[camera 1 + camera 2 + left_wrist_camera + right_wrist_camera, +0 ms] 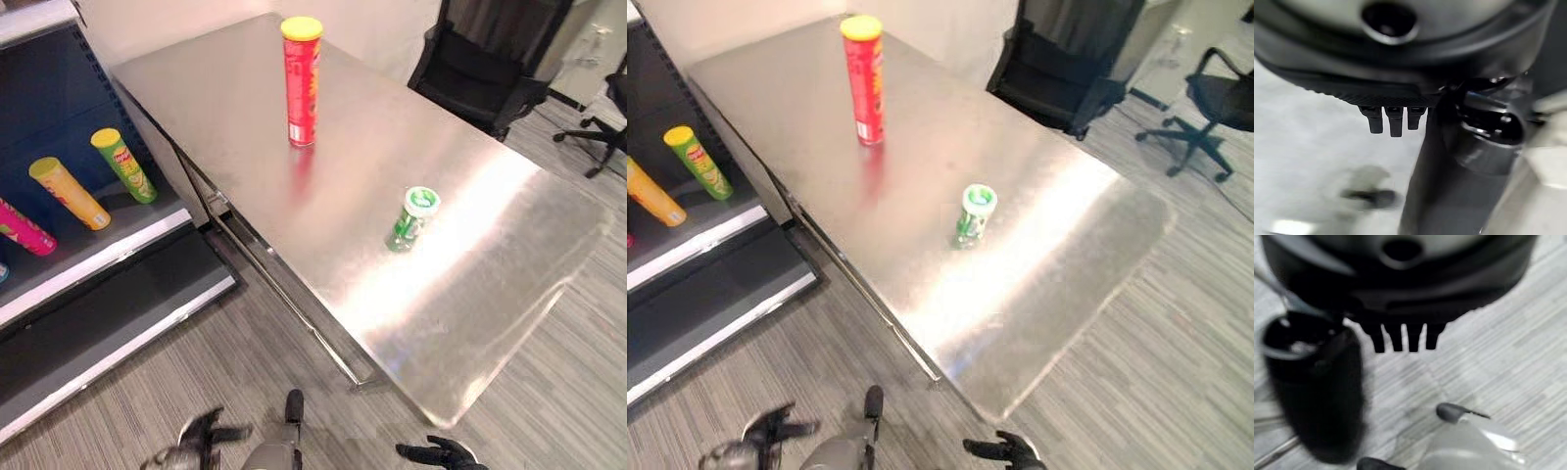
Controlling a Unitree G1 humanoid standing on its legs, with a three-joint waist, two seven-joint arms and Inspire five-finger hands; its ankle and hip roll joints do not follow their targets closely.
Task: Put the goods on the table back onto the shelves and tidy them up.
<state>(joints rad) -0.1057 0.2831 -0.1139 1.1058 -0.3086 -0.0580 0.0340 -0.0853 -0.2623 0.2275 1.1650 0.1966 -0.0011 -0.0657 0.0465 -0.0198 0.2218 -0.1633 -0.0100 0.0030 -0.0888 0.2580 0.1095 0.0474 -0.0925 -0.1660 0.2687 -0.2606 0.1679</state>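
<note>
A tall red can with a yellow lid (302, 83) stands upright at the far part of the steel table (490, 294). A short green can with a white lid (411, 218) stands nearer the table's middle. Both hands hang low over the floor, well short of the table's near edge. My left hand (206, 436) is open with its fingers spread and holds nothing. My right hand (441, 453) is also open and holds nothing. Straight fingers (1393, 120) show in the left wrist view, and straight fingers (1400, 339) in the right wrist view.
A dark shelf unit (118, 264) stands to the left of the table. On its board stand a green can with a yellow lid (124, 164), an orange can (69, 193) and a pink can (24, 227). Black office chairs (480, 78) stand behind the table.
</note>
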